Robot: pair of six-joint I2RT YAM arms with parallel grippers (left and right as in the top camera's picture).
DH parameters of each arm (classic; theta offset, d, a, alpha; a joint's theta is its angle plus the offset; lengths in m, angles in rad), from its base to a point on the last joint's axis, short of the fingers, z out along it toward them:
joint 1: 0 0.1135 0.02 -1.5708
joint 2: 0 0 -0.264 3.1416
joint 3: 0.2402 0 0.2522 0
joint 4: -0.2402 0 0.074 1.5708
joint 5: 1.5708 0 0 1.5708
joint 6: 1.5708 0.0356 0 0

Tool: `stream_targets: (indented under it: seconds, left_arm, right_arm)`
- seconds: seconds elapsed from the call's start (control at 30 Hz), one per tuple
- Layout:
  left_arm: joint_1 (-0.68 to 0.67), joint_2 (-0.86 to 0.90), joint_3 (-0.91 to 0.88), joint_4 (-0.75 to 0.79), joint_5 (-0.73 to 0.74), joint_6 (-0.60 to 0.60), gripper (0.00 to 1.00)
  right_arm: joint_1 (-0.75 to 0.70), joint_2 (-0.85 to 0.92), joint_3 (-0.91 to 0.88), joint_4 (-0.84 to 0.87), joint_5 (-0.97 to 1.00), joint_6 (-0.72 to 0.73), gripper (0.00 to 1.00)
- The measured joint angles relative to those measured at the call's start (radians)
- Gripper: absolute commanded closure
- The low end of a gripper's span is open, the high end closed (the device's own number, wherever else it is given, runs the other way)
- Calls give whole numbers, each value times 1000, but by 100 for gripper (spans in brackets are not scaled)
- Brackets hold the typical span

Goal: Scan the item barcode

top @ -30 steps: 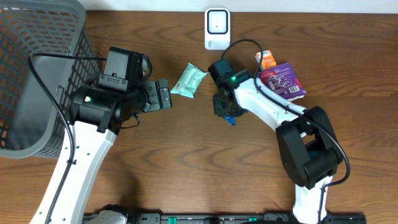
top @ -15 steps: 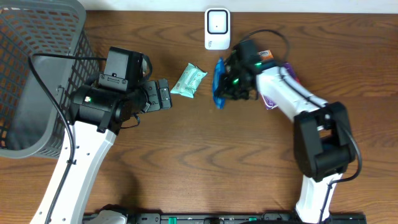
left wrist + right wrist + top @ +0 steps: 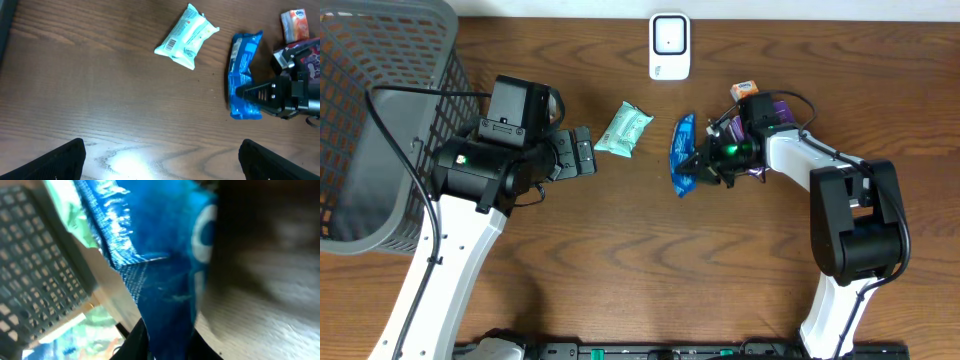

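Note:
My right gripper [image 3: 696, 164] is shut on a blue snack packet [image 3: 682, 152], pinching its lower end from the right just above the table. In the right wrist view the packet [image 3: 160, 270] fills the frame and the dark fingers [image 3: 132, 345] flank its lower end. The left wrist view shows the same packet [image 3: 243, 75] with the right gripper [image 3: 248, 93] on it. A white scanner [image 3: 669, 45] stands at the table's far edge, apart from the packet. My left gripper [image 3: 582, 152] is open and holds nothing; its fingertips [image 3: 65, 160] are wide apart over bare wood.
A mint-green packet [image 3: 623, 129] lies between the two grippers. Behind the right arm are a purple packet [image 3: 782, 108] and a small orange one [image 3: 744, 91]. A grey wire basket [image 3: 380, 110] fills the far left.
The right gripper took the blue packet off the table, then turned it while staying nearly in place. The left arm has not moved.

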Motion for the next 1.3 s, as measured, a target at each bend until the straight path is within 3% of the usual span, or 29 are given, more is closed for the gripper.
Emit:
stream_targets:
  seconds: [0.3,0.47,0.6,0.73,1.0,1.3]
  left_arm:
    - [0,0,0,0,0,0,2]
    - [0,0,0,0,0,0,2]
    - [0,0,0,0,0,0,2]
    - [0,1,0,0,0,0,2]
    - [0,1,0,0,0,0,2]
    - [0,1,0,0,0,0,2]
  right_arm:
    - [-2,-204,24,-288,364,0,56]
    - [2,-370,51,-260,528,-18,55]
    - [32,-401,58,-170,582,-26,62]
    - [85,-373,58,-92,606,-32,86]
    - [202,-205,58,-33,703,-21,90]
    - [202,-76,58,-15,766,-16,99]
